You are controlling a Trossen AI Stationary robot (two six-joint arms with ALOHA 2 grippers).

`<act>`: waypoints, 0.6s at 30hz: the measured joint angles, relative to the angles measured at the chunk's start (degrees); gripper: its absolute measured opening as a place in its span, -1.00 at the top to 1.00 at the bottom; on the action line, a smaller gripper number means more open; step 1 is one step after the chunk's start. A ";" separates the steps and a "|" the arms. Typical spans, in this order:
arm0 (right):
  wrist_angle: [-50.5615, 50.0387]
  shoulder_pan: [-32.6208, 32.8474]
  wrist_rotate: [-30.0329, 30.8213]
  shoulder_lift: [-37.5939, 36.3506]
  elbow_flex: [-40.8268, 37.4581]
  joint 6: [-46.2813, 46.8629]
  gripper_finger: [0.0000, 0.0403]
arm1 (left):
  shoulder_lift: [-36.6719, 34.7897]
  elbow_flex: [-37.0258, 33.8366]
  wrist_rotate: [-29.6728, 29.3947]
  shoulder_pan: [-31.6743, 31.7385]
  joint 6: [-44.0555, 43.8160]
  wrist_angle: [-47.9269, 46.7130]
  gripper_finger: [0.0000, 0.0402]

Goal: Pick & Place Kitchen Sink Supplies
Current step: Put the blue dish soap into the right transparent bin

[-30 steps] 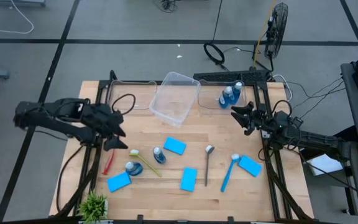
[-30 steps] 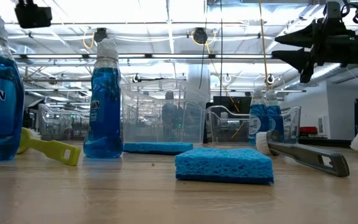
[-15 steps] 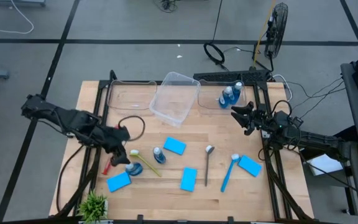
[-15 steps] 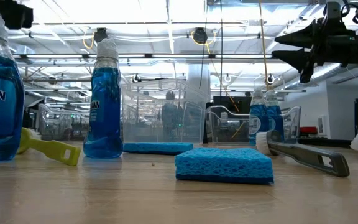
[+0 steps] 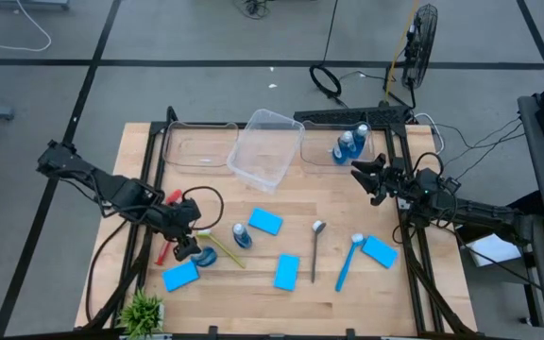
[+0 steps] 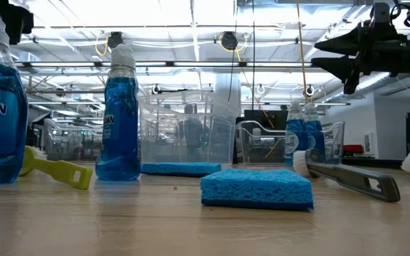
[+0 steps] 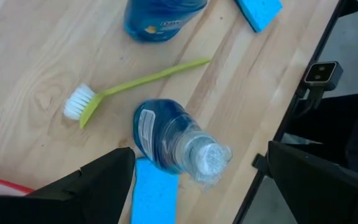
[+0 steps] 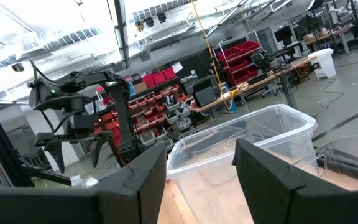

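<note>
A small blue bottle [image 7: 166,134] with a pale cap stands on the wood table near its left front. My left gripper [image 5: 190,248] hangs open just above it, pointing steeply down, one finger [image 7: 98,183] on each side of the cap without touching. A yellow brush [image 7: 135,84], a second bottle [image 5: 241,236] and a blue sponge [image 5: 180,276] lie close by. A red brush [image 5: 165,247] lies at the left. My right gripper [image 5: 365,175] waits open in the air at the far right, holding nothing.
More sponges [image 5: 265,222] [image 5: 287,271] [image 5: 380,251], a grey brush and a blue brush [image 5: 348,260] lie mid-table. Clear bins [image 5: 265,149] [image 5: 196,146] stand at the far edge, one [image 5: 374,142] holding two bottles. A green plant [image 5: 142,310] sits at the near left corner.
My left gripper has swung toward the table's near edge and a little right, sinking and rolling, until it hangs over the near-left bottle. It has stayed open. Nothing on the table has moved.
</note>
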 joint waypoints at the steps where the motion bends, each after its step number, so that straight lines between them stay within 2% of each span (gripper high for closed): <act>1: 0.00 0.00 0.00 -0.02 0.00 0.00 0.12 | 0.00 0.00 -0.20 -0.33 0.00 0.00 -0.82; 9: 0.00 0.00 0.00 0.00 0.00 0.00 0.12 | 0.00 0.00 -5.66 -4.45 1.53 -0.56 -0.82; 18: 0.00 0.00 0.00 0.00 0.00 0.00 0.12 | 0.29 -0.02 -8.84 -8.33 1.83 -2.24 -0.82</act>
